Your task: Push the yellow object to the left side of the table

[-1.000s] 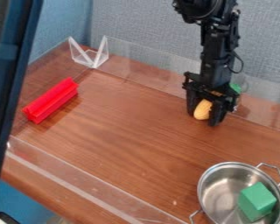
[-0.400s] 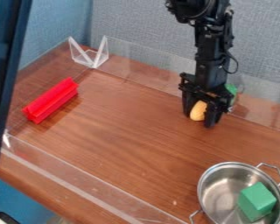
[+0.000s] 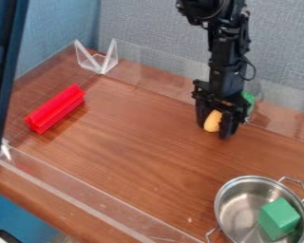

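The yellow object [image 3: 215, 121], a small corn cob, rests on the brown wooden table [image 3: 129, 157] right of centre, close to the back wall. My gripper [image 3: 218, 129] comes straight down on it from a black arm. One dark finger stands on each side of the cob, shut on it, and its yellow body shows between them. A bit of green shows just right of the gripper at wrist height. The cob's upper end is hidden by the gripper.
A red rectangular block [image 3: 56, 108] lies at the left of the table. A steel pot [image 3: 243, 204] holding a green cube [image 3: 279, 218] sits at the front right corner. Low clear acrylic walls edge the table, with a clear folded stand [image 3: 98, 59] at the back left.
The arm, the gripper and the yellow object have shifted slightly to the left together. The red block and the pot have not moved.
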Tool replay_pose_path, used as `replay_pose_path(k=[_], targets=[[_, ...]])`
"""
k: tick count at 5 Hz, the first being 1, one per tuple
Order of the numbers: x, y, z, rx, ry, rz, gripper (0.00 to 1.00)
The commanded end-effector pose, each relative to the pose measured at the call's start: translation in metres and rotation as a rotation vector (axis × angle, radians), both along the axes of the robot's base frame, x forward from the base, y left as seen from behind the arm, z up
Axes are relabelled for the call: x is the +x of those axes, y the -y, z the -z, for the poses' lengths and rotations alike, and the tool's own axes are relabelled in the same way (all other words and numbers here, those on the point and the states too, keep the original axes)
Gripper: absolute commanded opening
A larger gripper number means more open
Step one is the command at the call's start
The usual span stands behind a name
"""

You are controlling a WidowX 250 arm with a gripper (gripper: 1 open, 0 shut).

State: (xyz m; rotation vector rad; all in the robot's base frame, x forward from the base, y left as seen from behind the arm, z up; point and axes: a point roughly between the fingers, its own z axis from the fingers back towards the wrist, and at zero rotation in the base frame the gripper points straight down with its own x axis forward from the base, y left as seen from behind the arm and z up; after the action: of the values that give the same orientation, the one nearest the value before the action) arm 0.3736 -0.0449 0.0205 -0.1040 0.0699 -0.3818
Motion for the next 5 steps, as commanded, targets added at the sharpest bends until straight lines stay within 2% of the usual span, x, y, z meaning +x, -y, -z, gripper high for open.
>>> replay_pose_path(k=[1, 5], targets=[[0.0050, -0.0050, -0.0259, -0.010, 0.072, 0.002, 0.00], [-0.0043, -0.0056, -0.0324, -0.026, 0.084, 0.047, 0.00]])
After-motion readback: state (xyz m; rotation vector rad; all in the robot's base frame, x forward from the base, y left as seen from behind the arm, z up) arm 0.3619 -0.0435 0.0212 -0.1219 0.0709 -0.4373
